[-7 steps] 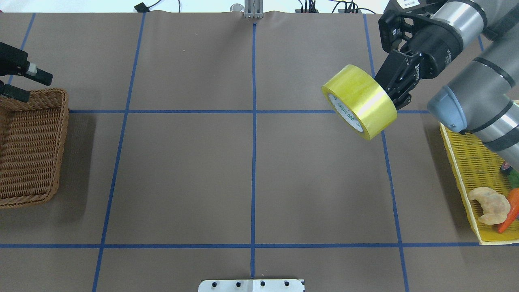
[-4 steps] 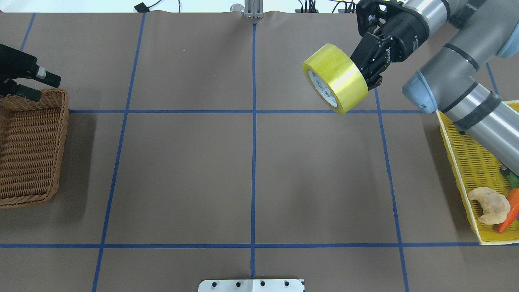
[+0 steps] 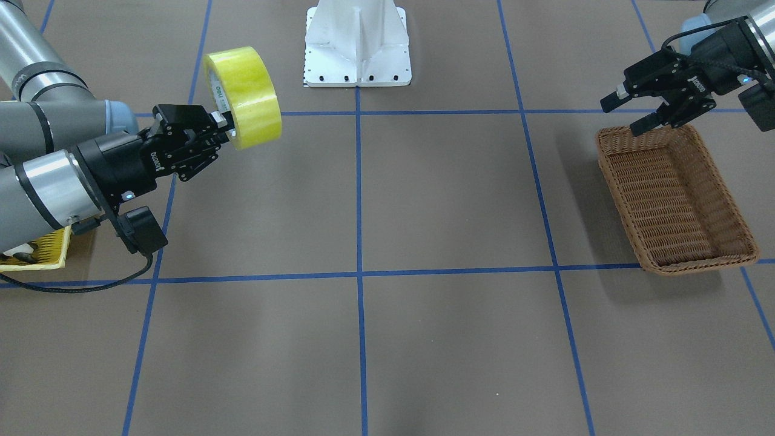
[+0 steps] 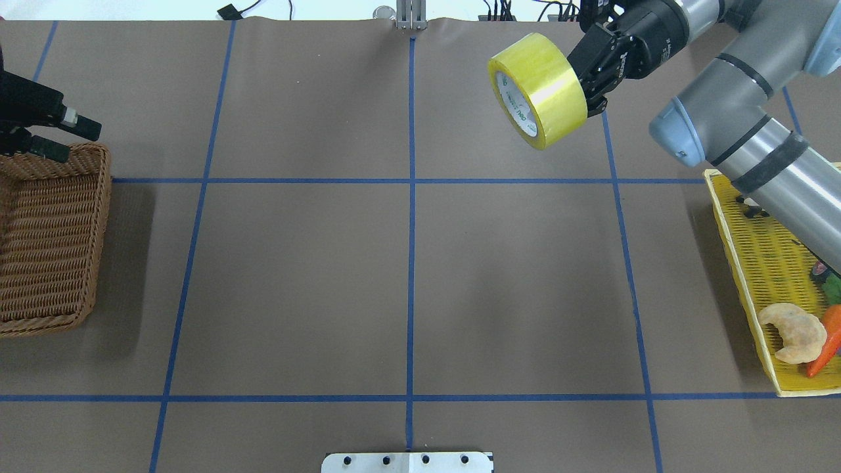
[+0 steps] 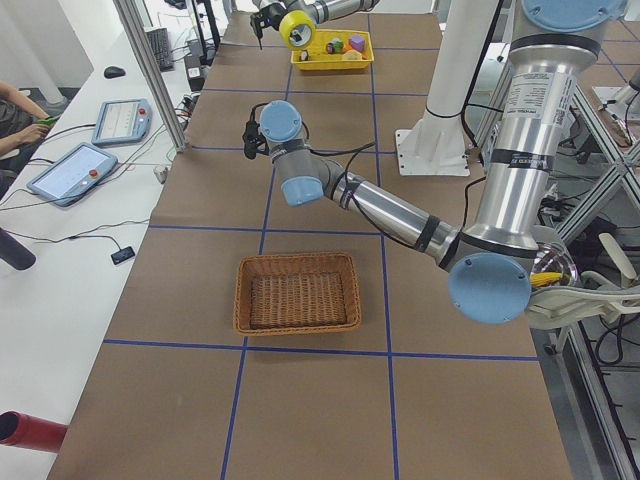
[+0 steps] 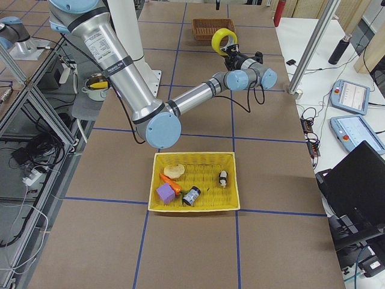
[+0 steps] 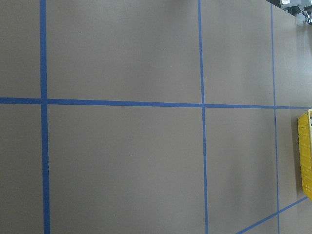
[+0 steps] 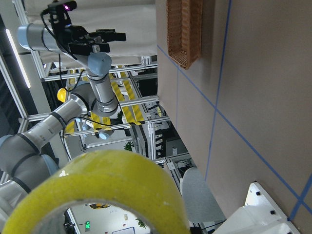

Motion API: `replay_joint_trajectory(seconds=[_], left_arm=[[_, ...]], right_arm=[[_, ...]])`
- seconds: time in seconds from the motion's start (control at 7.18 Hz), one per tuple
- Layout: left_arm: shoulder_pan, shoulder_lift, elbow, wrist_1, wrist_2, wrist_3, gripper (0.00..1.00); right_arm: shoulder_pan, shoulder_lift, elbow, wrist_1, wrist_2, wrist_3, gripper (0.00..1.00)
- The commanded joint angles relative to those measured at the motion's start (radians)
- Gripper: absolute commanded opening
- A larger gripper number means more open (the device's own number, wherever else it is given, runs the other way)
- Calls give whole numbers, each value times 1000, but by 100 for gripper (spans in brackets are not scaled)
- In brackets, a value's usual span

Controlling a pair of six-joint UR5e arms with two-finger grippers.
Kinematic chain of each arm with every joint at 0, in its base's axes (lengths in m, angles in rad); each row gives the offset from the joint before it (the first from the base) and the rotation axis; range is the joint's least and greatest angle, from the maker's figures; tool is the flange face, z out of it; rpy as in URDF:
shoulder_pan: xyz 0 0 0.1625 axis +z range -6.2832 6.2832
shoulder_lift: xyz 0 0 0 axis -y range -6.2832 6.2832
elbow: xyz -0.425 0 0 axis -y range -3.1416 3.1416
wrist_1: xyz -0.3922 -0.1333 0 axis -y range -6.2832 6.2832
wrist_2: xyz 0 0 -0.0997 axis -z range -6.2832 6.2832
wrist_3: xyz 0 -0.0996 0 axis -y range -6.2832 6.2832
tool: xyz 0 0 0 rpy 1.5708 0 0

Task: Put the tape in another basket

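Observation:
The yellow tape roll point(image 4: 539, 90) hangs in the air over the far right part of the table, held by its edge in my right gripper point(image 4: 583, 84), which is shut on it. It also shows in the front view point(image 3: 243, 97), the right side view point(image 6: 223, 39) and the right wrist view point(image 8: 97, 190). The brown wicker basket point(image 4: 49, 240) sits empty at the table's left edge; it also shows in the front view point(image 3: 672, 197). My left gripper point(image 4: 66, 136) is open and empty, hovering over the basket's far rim point(image 3: 633, 112).
A yellow plastic basket point(image 4: 762, 263) at the right edge holds a croissant point(image 4: 795, 332), a carrot point(image 4: 828, 338) and other small items. Blue tape lines grid the brown table. A white mount plate point(image 4: 407, 462) sits at the near edge.
My right gripper has carried the tape toward the far edge and slightly leftward. The left gripper has barely shifted over the wicker basket's rim.

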Motion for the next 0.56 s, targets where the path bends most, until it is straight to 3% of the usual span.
replay_joint_trajectory(seconds=[0.0, 0.28, 0.42], left_arm=[[0, -3, 2, 0, 0, -1, 98], [0, -3, 6, 1, 0, -1, 98], [0, -5, 11, 1, 0, -1, 98]], right_arm=[[-32, 84, -4, -160, 42, -42, 0], [-68, 167, -7, -338, 48, -128, 0], [-72, 182, -8, -374, 65, -135, 0]])
